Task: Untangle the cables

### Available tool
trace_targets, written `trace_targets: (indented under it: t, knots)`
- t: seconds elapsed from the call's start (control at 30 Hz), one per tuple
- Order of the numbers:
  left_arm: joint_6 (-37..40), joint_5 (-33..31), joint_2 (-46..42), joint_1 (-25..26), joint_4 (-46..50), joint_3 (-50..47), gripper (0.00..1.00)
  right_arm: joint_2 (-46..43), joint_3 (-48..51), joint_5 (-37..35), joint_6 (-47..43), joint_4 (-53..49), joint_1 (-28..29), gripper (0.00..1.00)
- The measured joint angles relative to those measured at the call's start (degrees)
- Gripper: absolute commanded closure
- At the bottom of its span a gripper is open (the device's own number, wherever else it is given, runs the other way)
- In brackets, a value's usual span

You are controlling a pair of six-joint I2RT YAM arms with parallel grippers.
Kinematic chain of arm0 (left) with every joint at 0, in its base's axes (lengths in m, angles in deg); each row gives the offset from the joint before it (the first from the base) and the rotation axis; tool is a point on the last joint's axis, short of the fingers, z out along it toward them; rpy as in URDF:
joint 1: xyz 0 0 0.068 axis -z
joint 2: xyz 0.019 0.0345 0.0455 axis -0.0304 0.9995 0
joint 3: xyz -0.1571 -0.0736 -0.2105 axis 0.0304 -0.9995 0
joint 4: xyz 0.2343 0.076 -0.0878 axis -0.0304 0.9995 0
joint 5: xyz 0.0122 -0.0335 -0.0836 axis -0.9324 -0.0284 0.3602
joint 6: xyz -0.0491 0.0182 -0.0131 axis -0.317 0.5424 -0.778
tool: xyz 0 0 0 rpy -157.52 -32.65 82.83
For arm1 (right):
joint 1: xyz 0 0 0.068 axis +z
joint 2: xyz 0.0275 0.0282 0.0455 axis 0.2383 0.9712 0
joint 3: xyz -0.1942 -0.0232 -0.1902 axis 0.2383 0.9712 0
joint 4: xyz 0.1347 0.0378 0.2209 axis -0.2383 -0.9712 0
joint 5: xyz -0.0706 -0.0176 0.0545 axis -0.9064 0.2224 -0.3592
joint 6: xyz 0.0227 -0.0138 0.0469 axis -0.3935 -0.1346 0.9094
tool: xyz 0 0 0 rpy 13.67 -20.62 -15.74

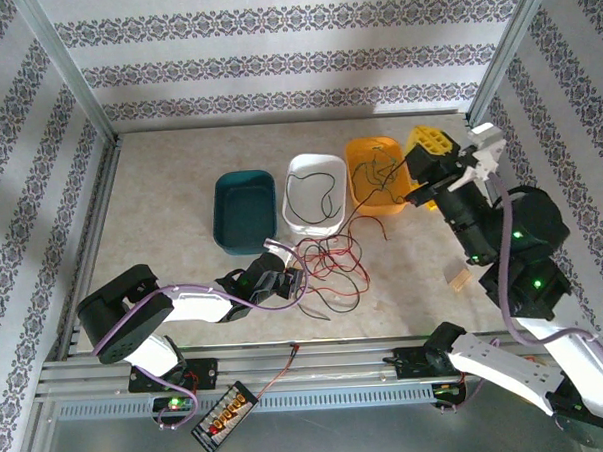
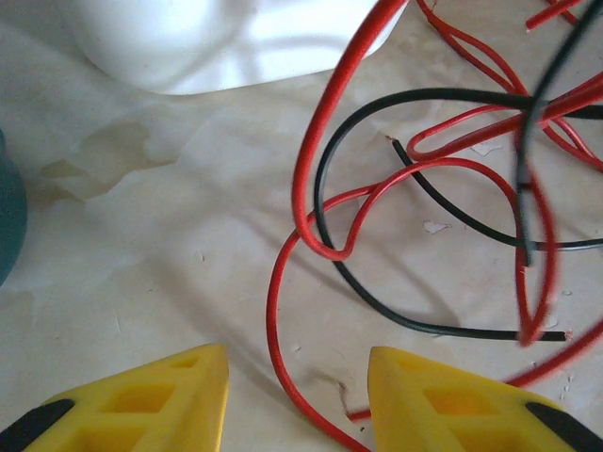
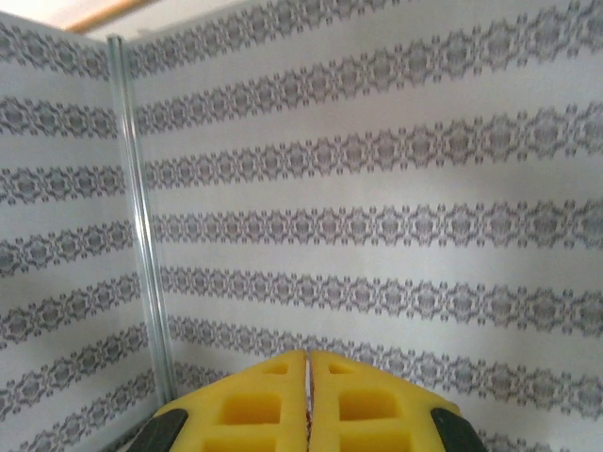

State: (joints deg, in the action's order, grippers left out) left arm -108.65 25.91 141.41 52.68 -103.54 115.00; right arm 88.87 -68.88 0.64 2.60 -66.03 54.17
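At the left, the left arm lies low across the surface (image 1: 160, 192), and its left fingers (image 1: 290, 281) rest at the edge of a tangle of red and black cables (image 1: 328, 263). In the left wrist view the yellow tips are spread apart and grip nothing. A red cable (image 2: 303, 169) curves down over the surface between them, with a black cable (image 2: 377, 306) looping under it. Below the left arm, off the near rail, lies a small circuit board (image 1: 225, 418) with its own red wire. Beyond the left fingers stands a teal tray (image 1: 245, 228), and just to its right a white tray (image 1: 317, 225) with a thin black cable (image 1: 326, 198) looped inside. The tangle spreads on the bare surface just in front of the white tray. To the right again is an orange tray (image 1: 358, 153) that holds a few thin green cables (image 1: 377, 173). A dark strand runs from there down towards the tangle. At the far right, the right arm is raised above the orange tray's right end. Its right fingers (image 3: 309, 405) are pressed tightly together and point at the patterned wall (image 3: 377, 188). I cannot tell whether a strand is caught between them.
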Motion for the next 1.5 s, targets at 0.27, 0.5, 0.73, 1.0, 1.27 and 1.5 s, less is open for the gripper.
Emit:
trace_targets:
  t: [0.27, 0.5, 0.73, 1.0, 1.27, 1.5]
  knots:
    - [0.02, 0.0, 0.92, 0.0, 0.0, -0.02, 0.57, 0.04, -5.42, 2.43, -3.54, 4.72, 0.0, 1.0]
    - [0.04, 0.0, 1.97, 0.0, -0.02, -0.02, 0.57, 3.74, -9.09, 5.18, -5.44, 11.76, 0.0, 1.0]
    - [0.07, 0.0, 2.78, 0.0, -0.02, -0.02, 0.57, 11.76, -12.81, 4.57, -5.66, 15.21, 0.0, 1.0]
    - [0.17, 0.28, 1.36, 0.02, -0.04, -1.05, 0.52, 23.54, -27.91, 3.41, -3.89, -5.18, 0.0, 1.0]
    - [3.37, 6.32, -6.19, 0.13, -0.94, 1.36, 0.33, 21.18, -23.76, 5.22, -0.87, -15.85, 0.0, 1.0]
    - [9.29, 10.91, 0.68, 0.87, -1.31, 13.64, 0.28, 15.93, -21.57, 8.9, 2.38, -17.03, -2.21, 1.0]
